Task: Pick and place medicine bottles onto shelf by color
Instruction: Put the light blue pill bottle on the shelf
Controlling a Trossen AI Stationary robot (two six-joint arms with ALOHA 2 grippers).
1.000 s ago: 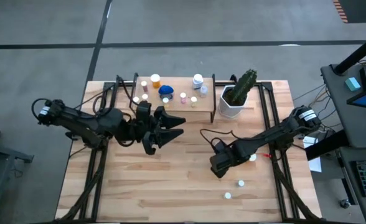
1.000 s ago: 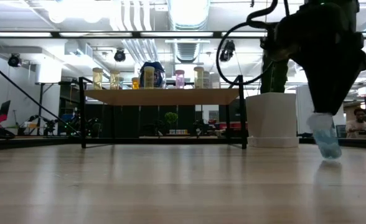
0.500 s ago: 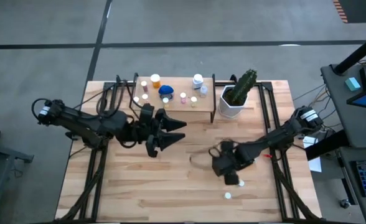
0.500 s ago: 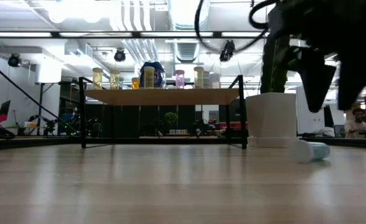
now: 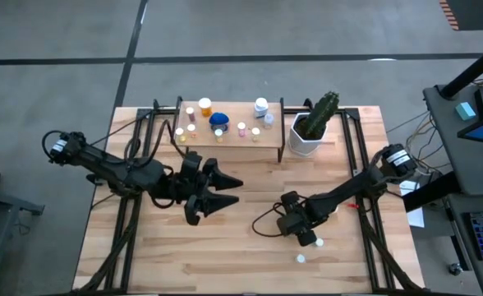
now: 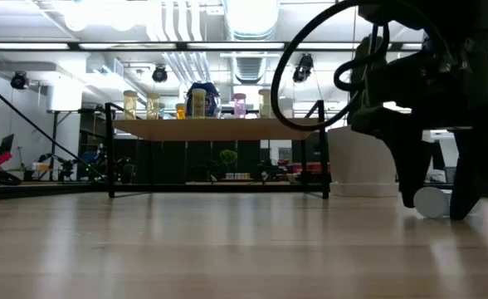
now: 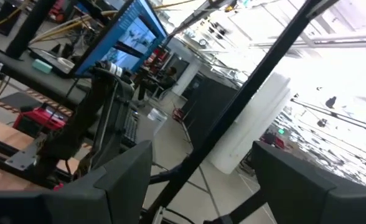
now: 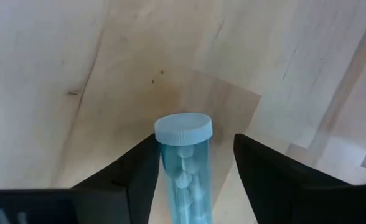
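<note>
A blue see-through medicine bottle point(image 8: 183, 168) with a pale cap point(image 8: 183, 129) lies on its side on the tabletop. My right gripper point(image 8: 195, 149) is open and low over it, one finger on each side; the high view shows this gripper point(image 5: 305, 234) right of the table's middle, toward the near edge. In the low view its fingers point(image 6: 410, 187) reach down to the table around the bottle point(image 6: 431, 202). My left gripper point(image 5: 225, 191) hangs open over the table's middle, holding nothing. The shelf point(image 5: 237, 111) stands at the far edge, with several bottles on it. My right gripper comes at the lying bottle from above with its fingers along the bottle's length. One finger point(image 8: 142, 165) lies close against the bottle's side and the other stands clear of it. Whether the near finger touches, I cannot tell.
Two more small white-capped bottles point(image 5: 318, 243) point(image 5: 300, 258) stand on the table just nearer than the right gripper. A white pot with a green cactus point(image 5: 307, 136) stands right of the shelf. Black frame rails run along both table sides.
The right gripper held the blue bottle tilted, cap down, near the table. The bottle fell onto its side. The gripper then moved toward the near edge and came down astride it. The left gripper drifted toward the near edge.
</note>
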